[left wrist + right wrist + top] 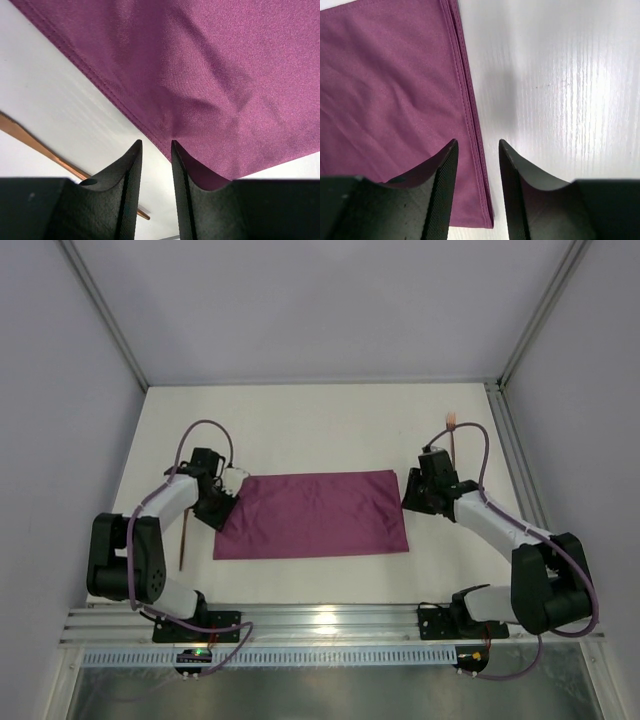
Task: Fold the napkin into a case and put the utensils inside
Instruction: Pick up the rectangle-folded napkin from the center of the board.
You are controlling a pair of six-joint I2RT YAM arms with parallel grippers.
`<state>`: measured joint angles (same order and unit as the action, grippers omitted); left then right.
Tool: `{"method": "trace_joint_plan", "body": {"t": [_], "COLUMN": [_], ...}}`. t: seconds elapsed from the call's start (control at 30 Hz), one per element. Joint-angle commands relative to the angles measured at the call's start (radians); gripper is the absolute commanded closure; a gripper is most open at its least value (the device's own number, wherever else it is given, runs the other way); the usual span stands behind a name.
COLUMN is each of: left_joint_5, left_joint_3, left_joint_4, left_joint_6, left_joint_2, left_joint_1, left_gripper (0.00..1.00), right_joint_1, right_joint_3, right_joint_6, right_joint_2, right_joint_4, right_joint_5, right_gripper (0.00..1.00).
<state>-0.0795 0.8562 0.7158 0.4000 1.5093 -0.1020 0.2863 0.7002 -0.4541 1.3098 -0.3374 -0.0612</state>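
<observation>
The napkin lies flat as a maroon-purple rectangle, folded over with doubled layers along its right edge. My left gripper sits at its left edge, open; white table shows between the fingers and the cloth hem starts just past the tips. My right gripper is at the right edge, open, its fingers straddling the layered hem without pinching it. One copper utensil lies left of the napkin, also in the left wrist view. Another utensil lies behind the right gripper.
White tabletop inside a framed enclosure; metal posts stand at the back corners. An aluminium rail with both arm bases runs along the near edge.
</observation>
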Motion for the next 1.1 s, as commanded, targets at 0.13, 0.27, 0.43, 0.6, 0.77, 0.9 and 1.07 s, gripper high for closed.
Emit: {"method": "trace_joint_plan", "body": {"t": [0.13, 0.27, 0.43, 0.6, 0.77, 0.9, 1.07], "left_joint_5": [0.000, 0.026, 0.035, 0.020, 0.030, 0.030, 0.000], "left_joint_3": [0.003, -0.002, -0.008, 0.000, 0.001, 0.000, 0.023], "left_joint_4": [-0.047, -0.055, -0.076, -0.078, -0.070, -0.064, -0.029], "left_joint_6": [0.000, 0.000, 0.002, -0.009, -0.004, 0.002, 0.002], "left_joint_2": [-0.040, -0.020, -0.004, 0.008, 0.002, -0.012, -0.027], "left_joint_1": [0.028, 0.054, 0.059, 0.061, 0.061, 0.064, 0.064], "left_gripper": [0.67, 0.67, 0.67, 0.66, 0.67, 0.66, 0.66], "right_joint_1": [-0.022, -0.024, -0.021, -0.021, -0.021, -0.021, -0.030], "right_joint_3": [0.053, 0.056, 0.056, 0.025, 0.016, 0.024, 0.065], "right_joint_6": [0.115, 0.097, 0.083, 0.061, 0.048, 0.042, 0.045], "right_joint_2": [0.170, 0.236, 0.252, 0.259, 0.269, 0.221, 0.132], "right_joint_4": [0.050, 0.075, 0.075, 0.124, 0.143, 0.129, 0.042], "right_joint_5": [0.142, 0.152, 0.198, 0.254, 0.261, 0.245, 0.172], "right_gripper": [0.53, 0.53, 0.69, 0.81, 0.92, 0.96, 0.96]}}
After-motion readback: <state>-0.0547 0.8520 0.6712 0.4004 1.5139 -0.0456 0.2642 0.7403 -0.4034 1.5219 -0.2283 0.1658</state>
